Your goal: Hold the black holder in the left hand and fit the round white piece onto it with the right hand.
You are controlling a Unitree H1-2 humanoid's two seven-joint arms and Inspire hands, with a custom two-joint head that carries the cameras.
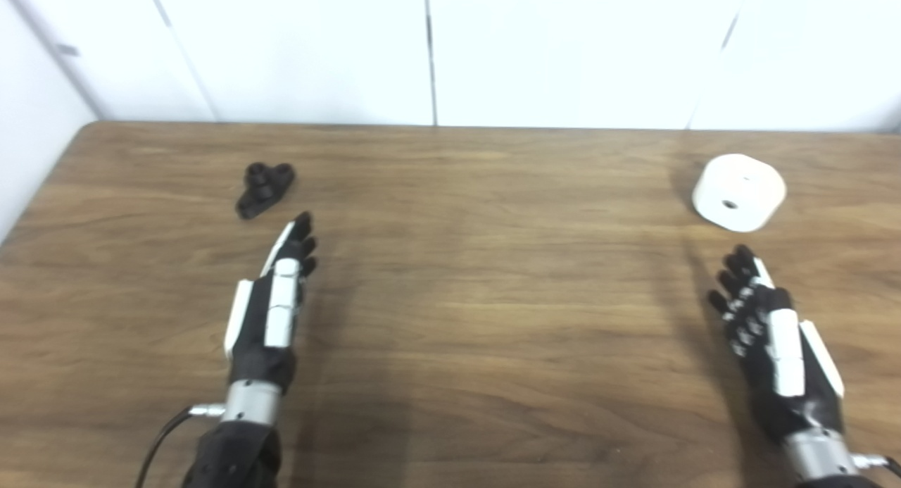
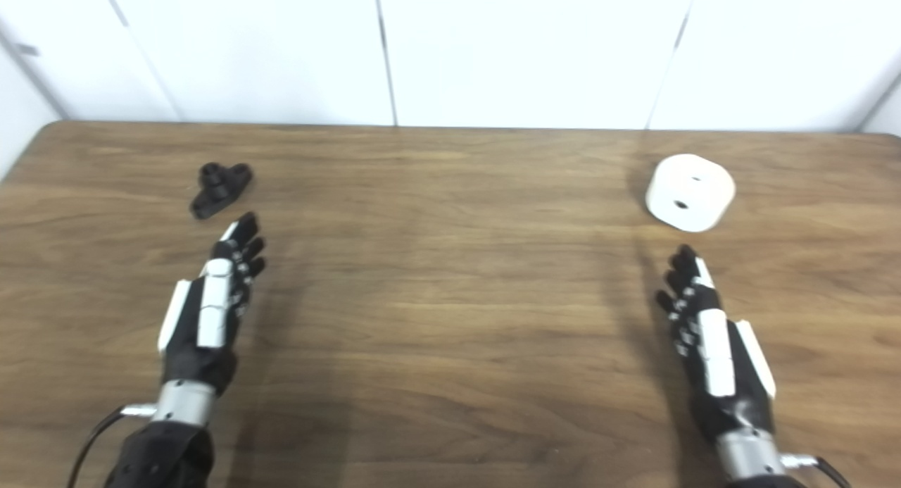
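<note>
The black holder point(image 1: 264, 189) lies on the wooden table point(image 1: 450, 298) at the far left, a small dark part with two rounded lobes. My left hand point(image 1: 274, 305) hovers just short of it, fingers stretched out and apart, holding nothing. The round white piece point(image 1: 739, 192), a short cylinder with a small hole in its face, rests at the far right. My right hand point(image 1: 771, 333) is below it, a little short of it, fingers extended and apart, empty.
White wall panels point(image 1: 429, 51) rise behind the table's back edge. The table's left edge runs diagonally beside the holder. Bare wood lies between the two hands.
</note>
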